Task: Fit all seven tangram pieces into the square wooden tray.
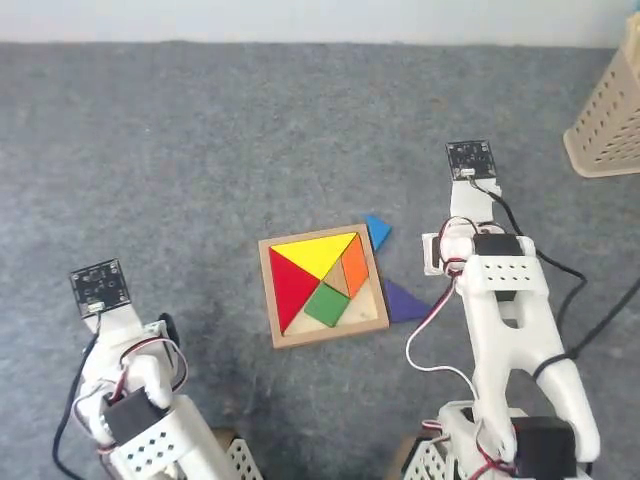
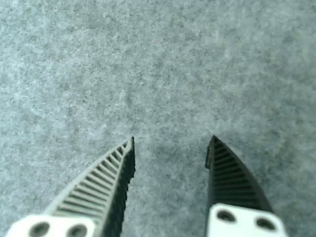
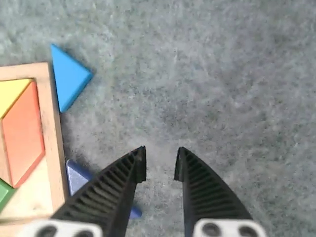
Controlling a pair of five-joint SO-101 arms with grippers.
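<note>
Hovering over bare grey worktop (image 2: 163, 59) with the left claw (image 2: 173, 138), gaping wide, gripping nothing, seemingly idling well apart from the wooden tray (image 1: 268, 294). Hanging by the tray's outer side with the right claw (image 3: 161, 149), parted narrowly, carrying nothing, probably lining up on the purple triangle (image 3: 76, 177) just beside the rim. Leaving the blue triangle (image 3: 68, 76) outside too, near the tray corner already filled.
</note>
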